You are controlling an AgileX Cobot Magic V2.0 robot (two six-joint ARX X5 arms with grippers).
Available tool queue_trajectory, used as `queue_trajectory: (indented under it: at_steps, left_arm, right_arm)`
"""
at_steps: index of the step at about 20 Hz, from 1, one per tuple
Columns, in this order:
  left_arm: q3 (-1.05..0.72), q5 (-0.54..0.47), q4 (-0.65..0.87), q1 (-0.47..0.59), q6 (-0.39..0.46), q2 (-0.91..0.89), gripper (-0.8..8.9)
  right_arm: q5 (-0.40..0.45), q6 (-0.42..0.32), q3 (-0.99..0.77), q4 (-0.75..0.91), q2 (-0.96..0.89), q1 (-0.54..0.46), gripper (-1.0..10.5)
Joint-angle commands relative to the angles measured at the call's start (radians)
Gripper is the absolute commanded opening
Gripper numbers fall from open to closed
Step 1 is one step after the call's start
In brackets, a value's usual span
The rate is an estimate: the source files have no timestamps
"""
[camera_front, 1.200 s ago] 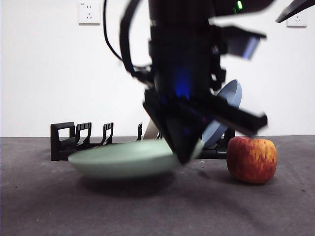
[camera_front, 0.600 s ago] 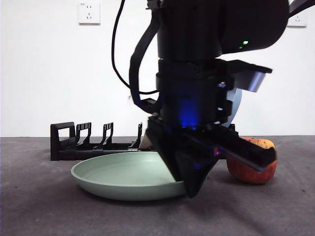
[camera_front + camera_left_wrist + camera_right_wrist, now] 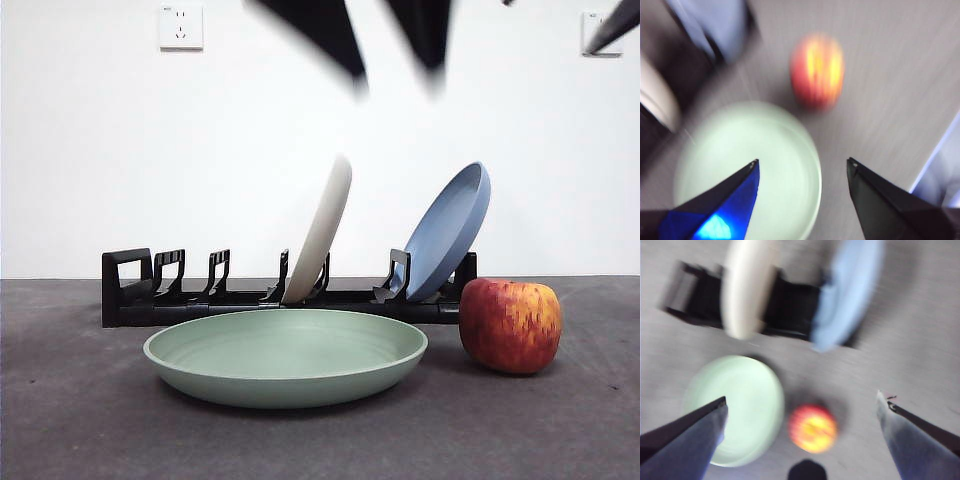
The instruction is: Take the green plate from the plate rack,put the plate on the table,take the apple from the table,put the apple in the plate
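Both arms are raised above the dark grey matte table [image 3: 90, 430]. The left gripper [image 3: 802, 167] hangs high over the near rim of the plate, its two black jaws partly open and holding nothing; in the front view its blurred dark tips show only at the top edge. The right gripper [image 3: 800, 402] is also aloft, jaws spread wide and empty, looking down over the whole layout; a black tip at the top right corner of the front view may belong to it.

The wide, shallow, pale sage-green plate [image 3: 285, 355] lies flat on the table, right way up, just in front of the long, low black plastic plate rack [image 3: 165, 290]. Its surface is matte, with a raised rim and faint concentric rings inside; it is empty. The red apple with yellow-orange streaks [image 3: 511, 325] stands on the table just to the right of the plate, close to its rim but apart from it.

In the rack a cream-white plate [image 3: 322, 230] and a blue plate [image 3: 448, 232] stand on edge, both leaning to the right.
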Motion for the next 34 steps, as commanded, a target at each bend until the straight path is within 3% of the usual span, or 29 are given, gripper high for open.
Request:
queue_trajectory:
  at_steps: [1, 4, 9, 12, 14, 16, 20, 34]
  left_arm:
    - [-0.004, 0.000, 0.017, 0.009, 0.056, -0.179, 2.96]
    - [-0.004, 0.007, 0.016, 0.047, 0.130, -0.385, 2.96]
    - [-0.004, 0.045, -0.106, 0.121, 0.150, -0.623, 2.96]
    - [-0.004, 0.063, -0.277, 0.129, 0.106, -0.724, 2.90]
    - [-0.004, 0.163, -0.396, 0.129, 0.038, -0.771, 2.90]
    - [-0.004, 0.228, -0.483, 0.129, 0.002, -0.811, 2.90]
    - [-0.004, 0.228, -0.601, 0.129, -0.077, -0.882, 2.90]
    - [-0.008, 0.335, -0.611, 0.129, -0.192, -1.097, 2.90]
  right_arm:
    - [0.027, -0.024, -0.015, -0.021, -0.001, 0.002, 5.0]
    - [0.027, -0.006, -0.138, 0.020, -0.082, 0.029, 5.0]
    - [0.060, 0.134, -0.485, 0.140, -0.337, 0.134, 5.0]
    - [0.147, 0.220, -0.621, 0.164, -0.437, 0.215, 5.0]
    - [0.206, 0.239, -0.658, 0.169, -0.444, 0.252, 5.0]
    - [0.224, 0.243, -0.675, 0.217, -0.423, 0.282, 5.0]
    - [0.255, 0.238, -0.674, 0.356, -0.315, 0.291, 5.0]
    - [0.256, 0.227, -0.670, 0.552, 0.079, 0.290, 5.0]
